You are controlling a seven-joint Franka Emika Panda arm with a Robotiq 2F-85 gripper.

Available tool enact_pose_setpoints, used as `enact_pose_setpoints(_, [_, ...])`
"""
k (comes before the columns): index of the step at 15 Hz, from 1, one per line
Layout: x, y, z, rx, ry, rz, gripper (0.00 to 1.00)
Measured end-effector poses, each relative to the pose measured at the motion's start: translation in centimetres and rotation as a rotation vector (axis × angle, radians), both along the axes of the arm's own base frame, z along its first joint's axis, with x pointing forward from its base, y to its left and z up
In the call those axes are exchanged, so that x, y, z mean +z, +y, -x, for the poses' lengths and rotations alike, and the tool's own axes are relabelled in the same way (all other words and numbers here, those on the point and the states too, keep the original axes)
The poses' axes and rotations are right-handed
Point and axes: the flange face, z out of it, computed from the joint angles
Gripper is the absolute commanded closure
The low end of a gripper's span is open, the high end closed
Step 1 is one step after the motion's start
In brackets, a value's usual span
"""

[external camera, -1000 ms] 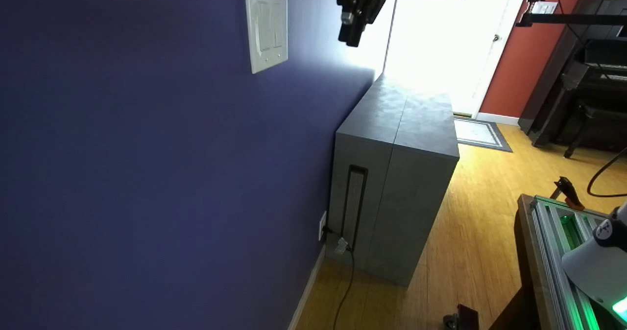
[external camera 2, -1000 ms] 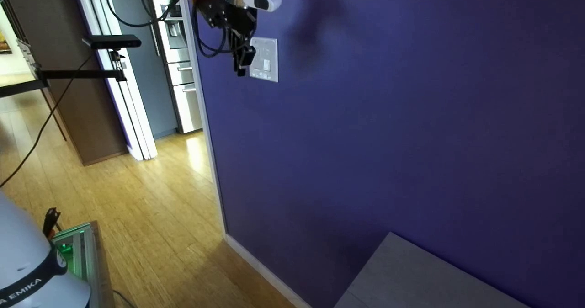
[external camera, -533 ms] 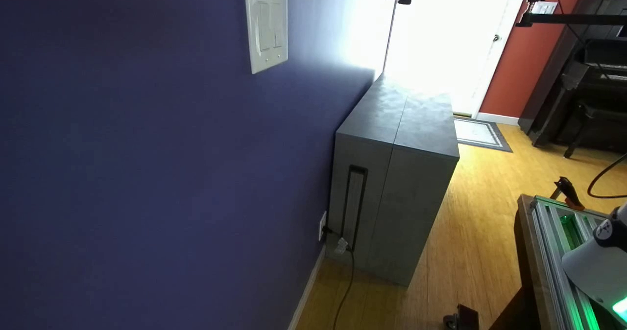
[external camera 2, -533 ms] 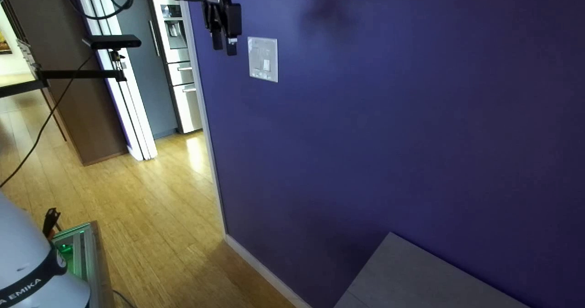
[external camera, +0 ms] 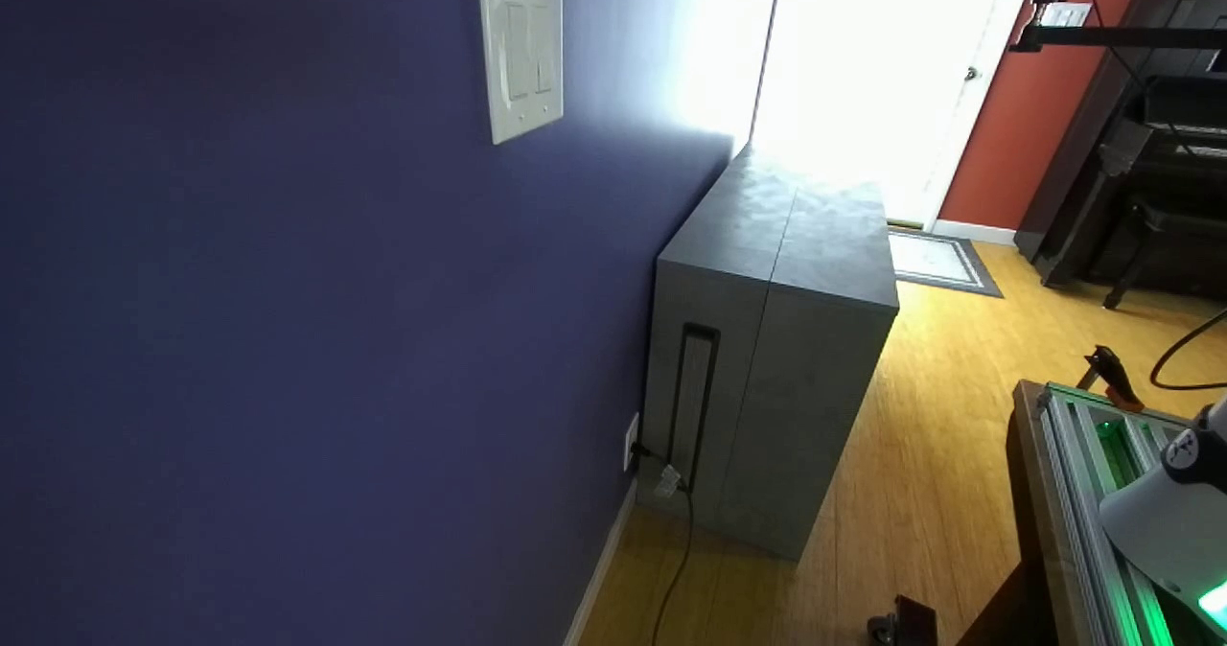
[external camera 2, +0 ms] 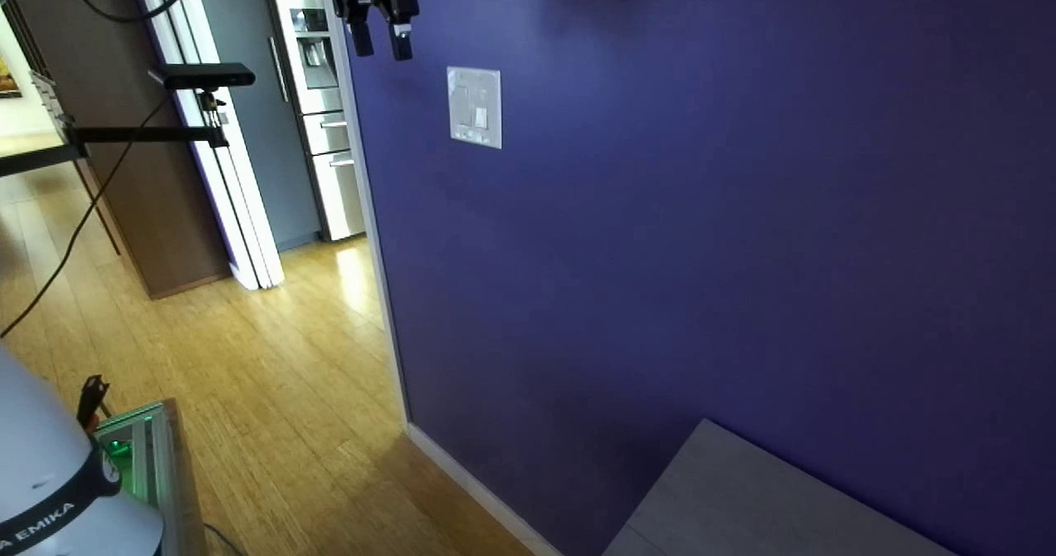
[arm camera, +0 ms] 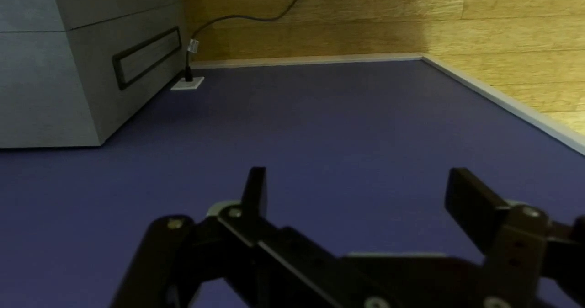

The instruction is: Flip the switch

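Fingers [external camera 2: 402, 45] spread, pointing down, apart from switch [external camera 2: 475, 107]

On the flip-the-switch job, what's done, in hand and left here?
Done: a flip can't be confirmed; the white double rocker switch plate is unobstructed, but how its rockers are set can't be read. In hand: the gripper hangs open and empty, apart from the plate. Left: a rocker press, if the flip hasn't happened; otherwise probably nothing.

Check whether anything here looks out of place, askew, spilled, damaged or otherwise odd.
Nothing stands out: the white rectangular switch plate appears flat on the purple wall, and the grey box-shaped furniture stands upright beside that wall. The thin dark cord curves loosely from the white wall outlet, but that looks ordinary.
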Motion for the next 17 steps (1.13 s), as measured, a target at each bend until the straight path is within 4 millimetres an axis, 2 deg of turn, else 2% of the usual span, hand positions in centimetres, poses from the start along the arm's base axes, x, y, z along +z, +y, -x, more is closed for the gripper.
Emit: enact_pose_setpoints(17, [0.03, 0.04, 0.04, 0.013, -0.001, 0.002, 0.0])
